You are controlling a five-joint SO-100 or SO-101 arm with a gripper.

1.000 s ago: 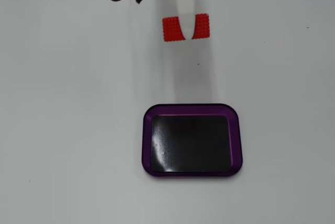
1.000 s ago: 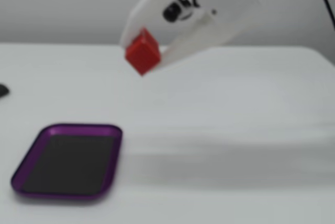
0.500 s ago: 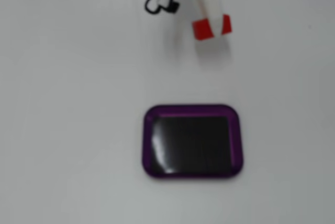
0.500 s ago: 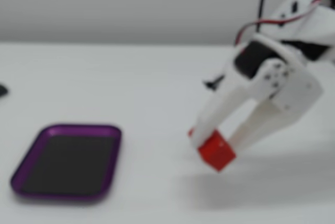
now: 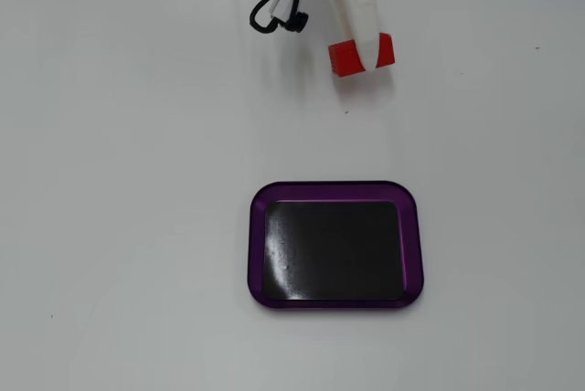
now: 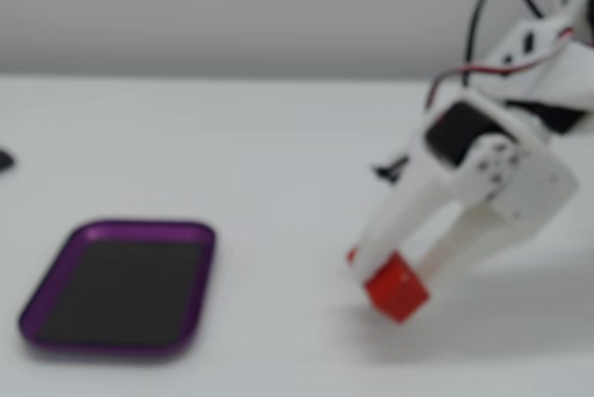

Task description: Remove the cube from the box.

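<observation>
In a fixed view looking down, the white plastic pincer (image 5: 361, 55) reaches in from the top edge and is closed across the small bright red rectangular block (image 5: 361, 55), one white finger lying over its middle so that red shows on either side. The block sits well clear of the shallow tray with glossy purple rim and shiny black bottom (image 5: 335, 192), which lies empty below the pincer in this view, far from it on the plain white matt tabletop (image 5: 119, 181). Black cabling loops just left of the pincer's neck. In the other fixed view, from the side and rather blurred, the pincer (image 6: 394, 284) slopes down to the left with the red block (image 6: 396, 290) clamped at its tip, close over the tabletop; whether it touches cannot be told. The purple tray (image 6: 121, 231) lies well to the left of the pincer. The block looks light, stiff and hard-edged, probably plastic or foam, so a hold across its short width near the middle should serve; its flat faces give the fingers good purchase, though a grip near one end might let it swivel.
</observation>
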